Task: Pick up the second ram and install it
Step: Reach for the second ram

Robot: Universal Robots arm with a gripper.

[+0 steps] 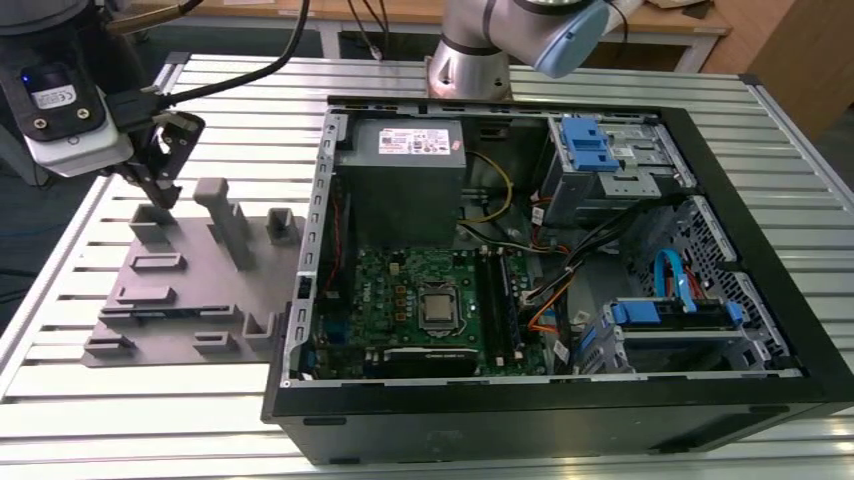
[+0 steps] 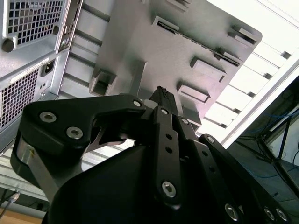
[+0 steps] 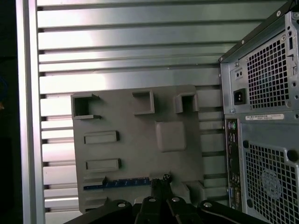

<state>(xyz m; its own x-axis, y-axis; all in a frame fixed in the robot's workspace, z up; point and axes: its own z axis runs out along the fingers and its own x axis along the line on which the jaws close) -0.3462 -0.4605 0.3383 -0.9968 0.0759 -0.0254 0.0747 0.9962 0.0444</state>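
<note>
ok so the first wrist view is the handy one here: the second ram (image 3: 117, 183) shows as a thin blue strip parked in a slot of the grey fixture tray (image 3: 135, 144). It sits along the tray edge opposite the row of three tall pockets (image 3: 142, 101), nearer the corner away from the PC case (image 3: 261, 140). Its long axis runs parallel to that edge, one end aimed at the case, the other at the outer edge of the slatted table (image 3: 117, 60). The second wrist view gives the gripper (image 2: 161, 93) up close instead, fingers drawn together with nothing between them. The exterior view has it hanging over the tray, on the exterior view's left of the opened case, with the motherboard (image 1: 400, 280) exposed inside
</note>
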